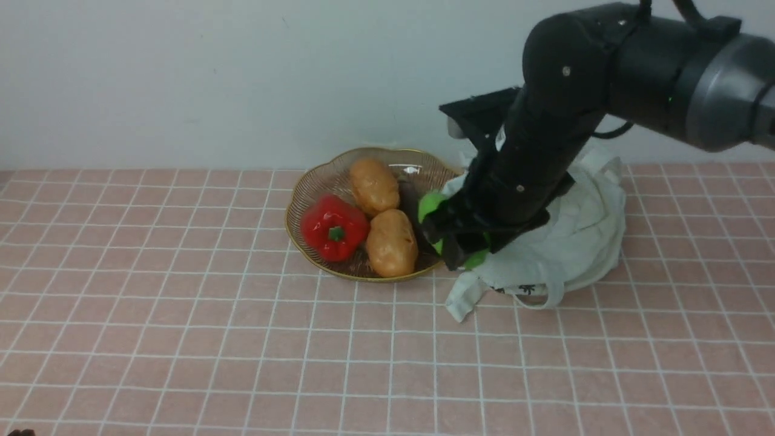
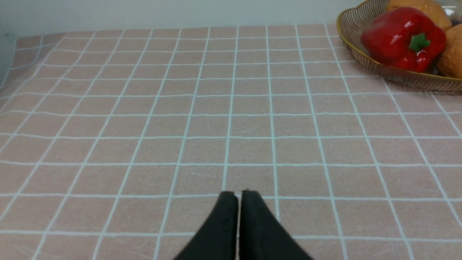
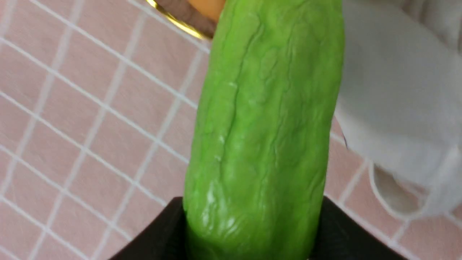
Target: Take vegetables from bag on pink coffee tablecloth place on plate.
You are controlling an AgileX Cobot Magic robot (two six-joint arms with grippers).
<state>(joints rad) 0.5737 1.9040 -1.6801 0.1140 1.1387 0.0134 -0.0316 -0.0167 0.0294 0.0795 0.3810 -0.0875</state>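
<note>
My right gripper [image 1: 455,237] is shut on the bright green bumpy vegetable [image 1: 431,204], which fills the right wrist view [image 3: 263,137]. It holds it above the cloth between the white cloth bag [image 1: 581,242] and the right rim of the ribbed gold-rimmed plate [image 1: 303,194]. The plate's rim [image 3: 173,21] and the bag [image 3: 397,108] show behind the vegetable in the right wrist view. My left gripper [image 2: 237,195] is shut and empty, low over the pink grid tablecloth [image 2: 180,126], left of the plate [image 2: 397,72]. It is out of the front view.
A red bell pepper [image 1: 333,227] and two tan potatoes [image 1: 373,183] [image 1: 392,242] lie in the plate. The pepper also shows in the left wrist view [image 2: 404,38]. A grey wall [image 1: 242,79] stands behind the table. The bag's strap [image 1: 539,290] trails toward the front.
</note>
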